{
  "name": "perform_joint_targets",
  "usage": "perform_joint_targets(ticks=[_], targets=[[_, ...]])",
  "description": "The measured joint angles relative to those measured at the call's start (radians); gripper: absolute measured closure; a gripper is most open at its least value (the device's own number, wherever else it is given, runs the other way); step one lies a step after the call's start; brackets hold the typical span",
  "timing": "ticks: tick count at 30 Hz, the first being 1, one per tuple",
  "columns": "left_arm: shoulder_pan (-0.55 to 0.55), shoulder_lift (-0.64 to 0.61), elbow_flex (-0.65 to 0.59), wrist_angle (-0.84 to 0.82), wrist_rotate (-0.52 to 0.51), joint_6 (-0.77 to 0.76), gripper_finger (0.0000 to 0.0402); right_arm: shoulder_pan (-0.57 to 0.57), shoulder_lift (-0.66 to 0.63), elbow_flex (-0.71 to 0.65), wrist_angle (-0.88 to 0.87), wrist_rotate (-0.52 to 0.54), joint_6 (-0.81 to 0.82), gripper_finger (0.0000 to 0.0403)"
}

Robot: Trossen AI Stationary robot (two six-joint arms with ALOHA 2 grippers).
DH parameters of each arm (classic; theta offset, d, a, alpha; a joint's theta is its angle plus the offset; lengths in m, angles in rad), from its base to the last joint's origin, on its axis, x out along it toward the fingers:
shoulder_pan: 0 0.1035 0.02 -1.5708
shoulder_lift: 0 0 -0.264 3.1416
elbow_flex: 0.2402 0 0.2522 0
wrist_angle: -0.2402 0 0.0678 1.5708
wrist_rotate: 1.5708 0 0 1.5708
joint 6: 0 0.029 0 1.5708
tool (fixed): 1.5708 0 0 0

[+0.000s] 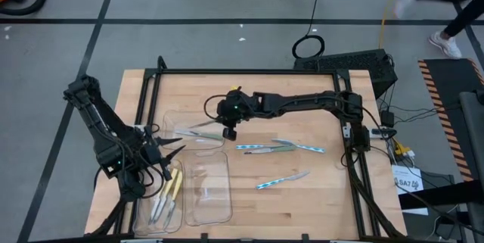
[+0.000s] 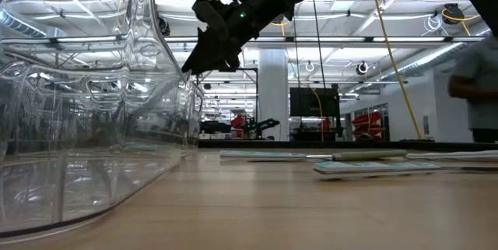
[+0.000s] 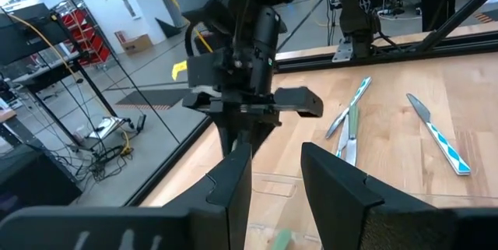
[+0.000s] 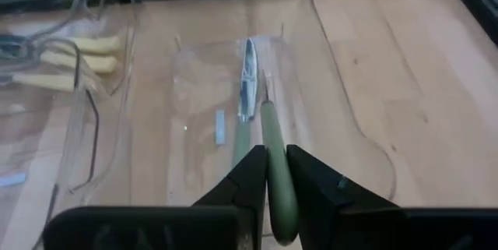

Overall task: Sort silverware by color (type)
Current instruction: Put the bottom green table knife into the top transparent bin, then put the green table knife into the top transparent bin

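Currently right claw clamped on green-handled utensil over clear tray near counter's far edge; left claw apart, empty, at left edge.

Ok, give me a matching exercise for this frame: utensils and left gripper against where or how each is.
Things:
1. yellow-handled utensils
2. blue-handled utensils
3. green-handled utensil
4. left gripper

Places or states:
A. between the right gripper's fingers, above the far clear tray
B. open, holding nothing
C. in the near clear tray by the left arm
D. on the bare wooden table

Pairs: 1-C, 2-D, 3-A, 4-B
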Motion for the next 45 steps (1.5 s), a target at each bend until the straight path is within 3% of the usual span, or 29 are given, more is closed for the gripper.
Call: perform_joint_targets(ticks=[9, 13, 21, 26, 32, 37, 41, 45], targets=[[0.0, 0.0, 0.0, 0.09, -0.016, 0.056, 0.028, 0.004, 0.013, 0.0, -0.003, -0.017, 0.022, 0.0352], [0.0, 0.0, 0.0, 0.132, -0.016, 0.114, 0.028, 0.009, 0.002, 0.0, 0.023, -0.077, 0.029, 0.0314], [0.0, 0.0, 0.0, 0.135, -0.013, 0.108, 0.028, 0.028, -0.034, 0.0, 0.006, -0.08, 0.022, 0.0233], [0.0, 0.0, 0.0, 0.134, -0.008, 0.107, 0.028, 0.094, -0.158, 0.001, -0.152, -0.041, -0.038, 0.0227], [0.0, 0.0, 0.0, 0.135, 0.017, 0.081, 0.028, 0.217, -0.305, 0.001, -0.541, 0.013, -0.065, 0.0237], [0.0, 0.0, 0.0, 0.138, 0.02, 0.059, 0.028, 0.335, -0.381, -0.026, -0.842, 0.069, 0.017, 0.0238], [0.0, 0.004, 0.0, 0.17, 0.02, 0.065, 0.028, 0.427, -0.46, -0.133, -0.865, 0.137, 0.064, 0.0238], [0.002, 0.006, 0.0, 0.184, 0.023, 0.074, 0.028, 0.487, -0.548, -0.311, -0.739, 0.185, 0.079, 0.0238]])
